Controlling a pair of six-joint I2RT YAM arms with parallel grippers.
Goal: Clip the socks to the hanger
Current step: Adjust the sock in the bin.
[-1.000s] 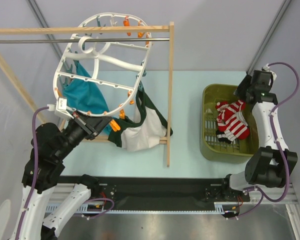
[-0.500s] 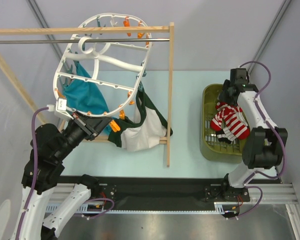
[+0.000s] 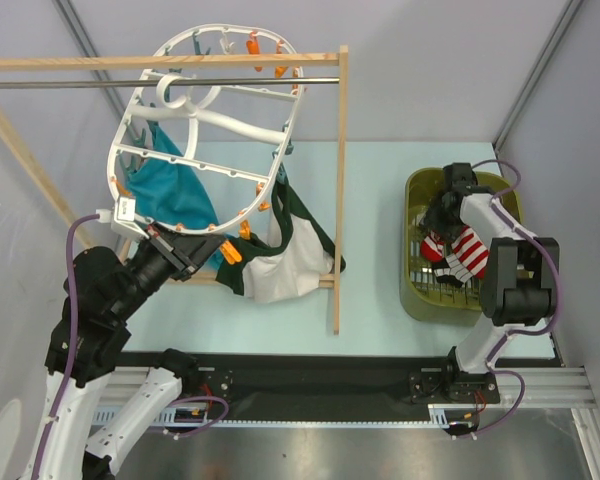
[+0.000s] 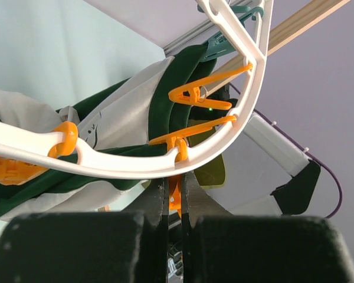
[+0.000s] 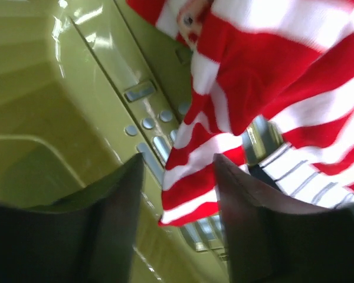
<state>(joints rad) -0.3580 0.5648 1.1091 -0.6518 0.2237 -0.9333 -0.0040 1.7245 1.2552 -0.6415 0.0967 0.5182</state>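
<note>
The white oval hanger (image 3: 195, 120) hangs tilted from the rod, with orange and teal clips on its rim. My left gripper (image 3: 223, 250) is shut on an orange clip (image 4: 175, 197) at the hanger's near rim (image 4: 135, 168). Red-and-white striped socks (image 3: 462, 252) lie in the olive basket (image 3: 417, 290). My right gripper (image 3: 442, 215) is open, down in the basket over the socks. In the right wrist view a red-and-white sock (image 5: 224, 165) lies between its open fingers (image 5: 115, 218). A sock with thin black stripes (image 5: 295, 177) shows underneath.
A wooden rack with a metal rod (image 3: 230, 80) and an upright post (image 3: 338, 190) stands mid-table. A teal cloth (image 3: 170, 190) and a dark green-and-white garment (image 3: 285, 250) hang from the hanger. The basket's walls (image 5: 41, 118) close in around my right gripper.
My right arm has swung left and down from the basket's far right rim into the basket, onto the socks. The left arm and hanger have not moved.
</note>
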